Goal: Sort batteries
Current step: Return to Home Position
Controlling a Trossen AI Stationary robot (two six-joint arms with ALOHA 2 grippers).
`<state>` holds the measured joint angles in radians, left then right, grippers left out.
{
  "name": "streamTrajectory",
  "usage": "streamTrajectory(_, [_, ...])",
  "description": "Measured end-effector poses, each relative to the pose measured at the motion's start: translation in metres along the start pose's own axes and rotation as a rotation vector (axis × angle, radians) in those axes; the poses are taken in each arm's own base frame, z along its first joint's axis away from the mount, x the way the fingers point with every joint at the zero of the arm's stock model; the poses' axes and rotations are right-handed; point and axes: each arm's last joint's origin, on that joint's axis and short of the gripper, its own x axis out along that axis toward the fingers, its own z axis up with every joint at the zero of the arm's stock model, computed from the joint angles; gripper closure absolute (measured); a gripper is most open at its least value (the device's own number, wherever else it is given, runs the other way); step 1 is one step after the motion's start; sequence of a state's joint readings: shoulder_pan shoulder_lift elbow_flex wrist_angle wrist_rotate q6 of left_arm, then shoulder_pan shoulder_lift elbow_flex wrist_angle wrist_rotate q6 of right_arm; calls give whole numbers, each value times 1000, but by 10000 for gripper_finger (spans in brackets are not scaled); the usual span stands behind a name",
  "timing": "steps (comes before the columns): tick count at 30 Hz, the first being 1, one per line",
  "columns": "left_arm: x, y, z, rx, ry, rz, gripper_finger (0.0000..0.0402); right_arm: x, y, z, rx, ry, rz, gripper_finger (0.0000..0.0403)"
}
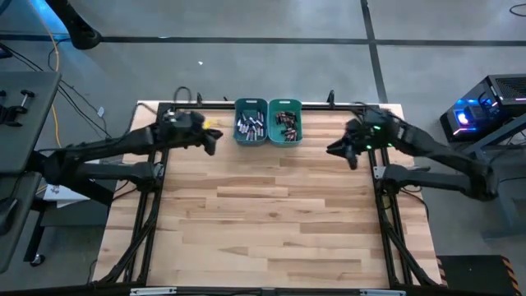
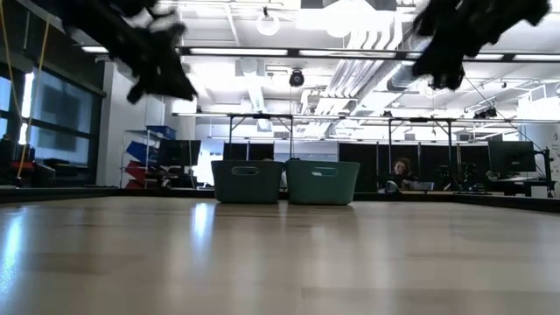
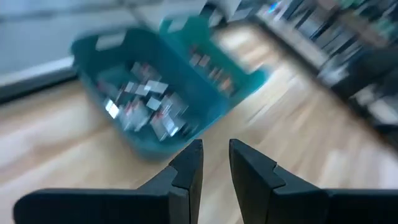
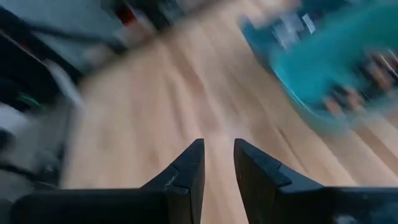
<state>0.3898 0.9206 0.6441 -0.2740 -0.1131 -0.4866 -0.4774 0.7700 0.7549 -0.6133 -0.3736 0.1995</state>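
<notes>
Two teal bins stand side by side at the table's far edge. The left bin [image 1: 251, 121] holds silvery-grey batteries [image 3: 146, 102]. The right bin [image 1: 285, 121] holds dark batteries with copper-brown ends [image 1: 286, 123]. My left gripper [image 1: 212, 141] hangs in the air to the left of the bins, raised well above the table [image 2: 162, 83]. Its fingers stand slightly apart with nothing between them [image 3: 216, 152]. My right gripper [image 1: 341, 150] hangs to the right of the bins, also high above the table [image 2: 442, 74], and it too is slightly open with nothing in it [image 4: 219, 152].
The wooden tabletop [image 1: 271, 214] stretches from the bins to the near edge. Black frame rails [image 1: 148, 214] run along its left and right sides and behind the bins. Cables lie at the far left corner [image 1: 185, 94]. A person sits in the room beyond [image 2: 402, 171].
</notes>
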Motion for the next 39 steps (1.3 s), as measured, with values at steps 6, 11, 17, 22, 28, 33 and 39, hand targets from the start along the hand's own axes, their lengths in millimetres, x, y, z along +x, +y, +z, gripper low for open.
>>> streamTrajectory(6, [-41,-2,10,-17,-167,-95,332,-24,5,-30,99,-374,181,325])
streamTrajectory(11, [-57,-1,12,-29,-225,-126,332,-22,3,-59,145,-612,333,326])
streamTrajectory(17, [-60,-1,12,-62,-236,-136,332,-8,0,-87,127,-696,381,352])
streamTrajectory(22, [-60,-1,12,-78,-233,-137,332,5,1,-105,72,-695,382,384])
streamTrajectory(28, [-59,0,10,-76,-214,-125,332,21,-4,-124,68,-656,337,401])
streamTrajectory(33, [-58,1,8,-85,-192,-114,332,27,-8,-130,35,-592,262,402])
streamTrajectory(39, [-56,3,0,3,-203,-130,332,32,-12,-135,-27,-551,143,403])
